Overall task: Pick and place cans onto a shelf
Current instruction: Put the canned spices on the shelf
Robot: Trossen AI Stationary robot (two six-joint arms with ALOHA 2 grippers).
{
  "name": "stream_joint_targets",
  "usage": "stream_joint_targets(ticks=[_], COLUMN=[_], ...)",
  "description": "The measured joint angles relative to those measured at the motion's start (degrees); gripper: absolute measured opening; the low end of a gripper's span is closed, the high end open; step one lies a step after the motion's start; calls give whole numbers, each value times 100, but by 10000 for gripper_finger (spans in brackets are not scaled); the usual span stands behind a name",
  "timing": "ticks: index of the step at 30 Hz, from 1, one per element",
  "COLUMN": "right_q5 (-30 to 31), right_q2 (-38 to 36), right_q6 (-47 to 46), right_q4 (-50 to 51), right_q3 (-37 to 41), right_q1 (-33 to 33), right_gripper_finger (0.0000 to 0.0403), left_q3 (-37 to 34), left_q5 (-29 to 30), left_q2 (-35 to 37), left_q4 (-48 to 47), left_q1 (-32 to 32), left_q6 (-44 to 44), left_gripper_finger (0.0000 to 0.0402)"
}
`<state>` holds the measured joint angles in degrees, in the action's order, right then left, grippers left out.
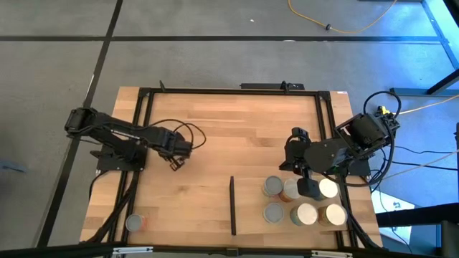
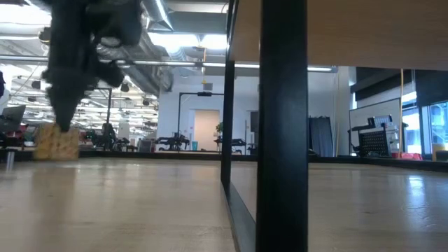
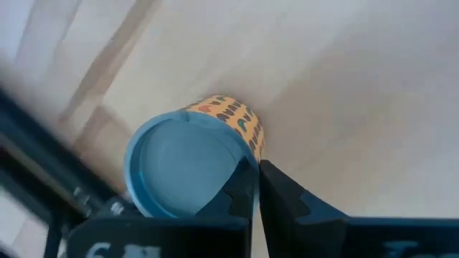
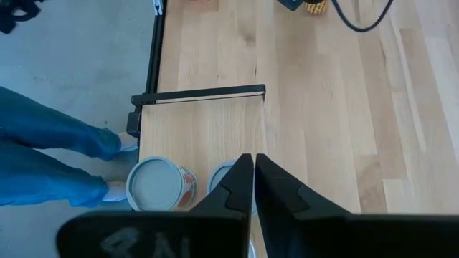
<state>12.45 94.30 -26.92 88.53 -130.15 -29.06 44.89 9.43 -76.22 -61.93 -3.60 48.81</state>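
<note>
A pale wooden tabletop [image 1: 215, 129] in a black frame lies under me, grey floor around it. My left claw [image 3: 258, 168] has its fingers pressed together on a can's rim. Its tips grip an orange-and-yellow labelled can [image 3: 193, 165] out over the open table, well apart from the others. I judge that tin light and stiff, with smooth sides that may slip, so I have it by the rim. My right claw [image 4: 253, 159], closed but empty, hovers over six clustered round-topped cans [image 1: 305, 214] on the pale-wood shelf panel [image 1: 249, 215]. The only free room there is beside its thin black strip [image 1: 232, 206], and open wood lies between.
</note>
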Motion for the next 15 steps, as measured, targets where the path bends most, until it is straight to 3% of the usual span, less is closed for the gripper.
stream_joint_targets(ticks=[8, 15], right_q5=[0, 0], right_q2=[2, 2], right_q6=[14, 23], right_q4=[2, 2], right_q3=[0, 0], right_q1=[0, -1], right_gripper_finger=[20, 20], left_q3=[1816, 4031], left_q5=[-302, 166], left_q2=[4, -148], left_q4=[-488, -944], left_q1=[-252, -566], left_q6=[-1051, -1432], left_gripper_finger=[2, 2])
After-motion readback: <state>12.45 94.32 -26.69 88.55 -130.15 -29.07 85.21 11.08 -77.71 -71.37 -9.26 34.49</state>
